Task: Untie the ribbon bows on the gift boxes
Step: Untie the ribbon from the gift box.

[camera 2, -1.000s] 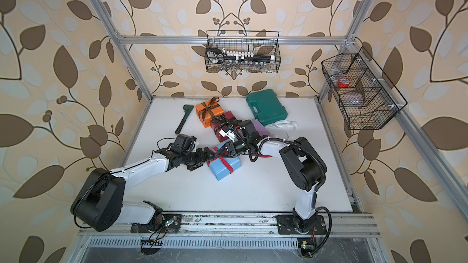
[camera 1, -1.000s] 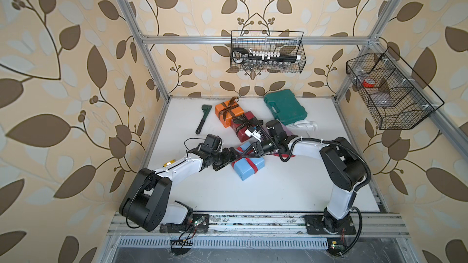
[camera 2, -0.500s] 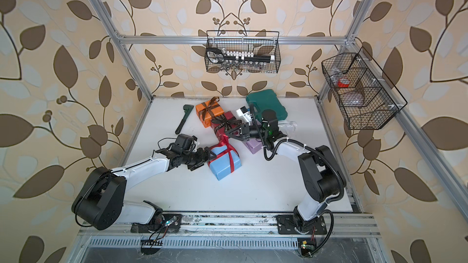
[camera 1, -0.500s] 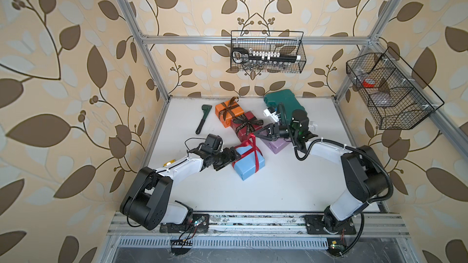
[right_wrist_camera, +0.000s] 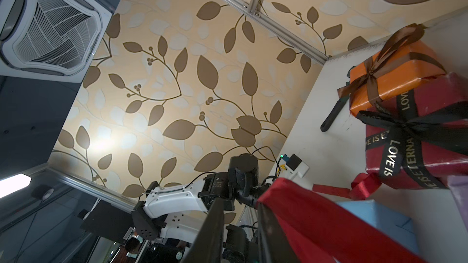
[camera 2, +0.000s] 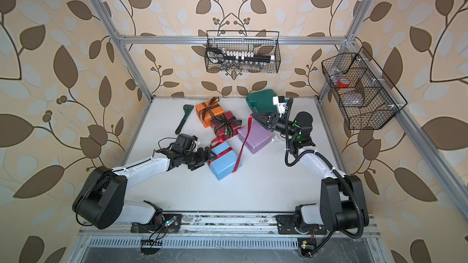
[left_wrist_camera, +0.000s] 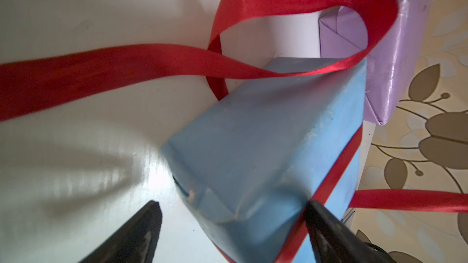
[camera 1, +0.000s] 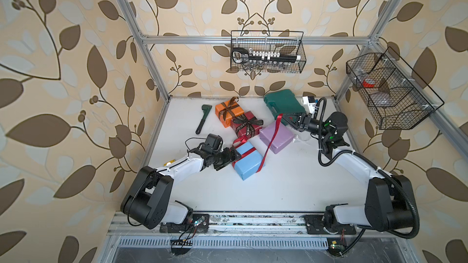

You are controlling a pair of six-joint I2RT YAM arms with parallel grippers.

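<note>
Left gripper — jaws wide apart, straddling one end of the light blue box at mid-table. Right gripper is raised beside the green case, jaws nearly together, pinching the red ribbon — taut from the blue box across the lilac box.

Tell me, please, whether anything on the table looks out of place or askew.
The red ribbon is undone: it runs loose from the blue box, slantwise over the lilac box, up to the right claw. The lilac box itself bears no ribbon.
</note>
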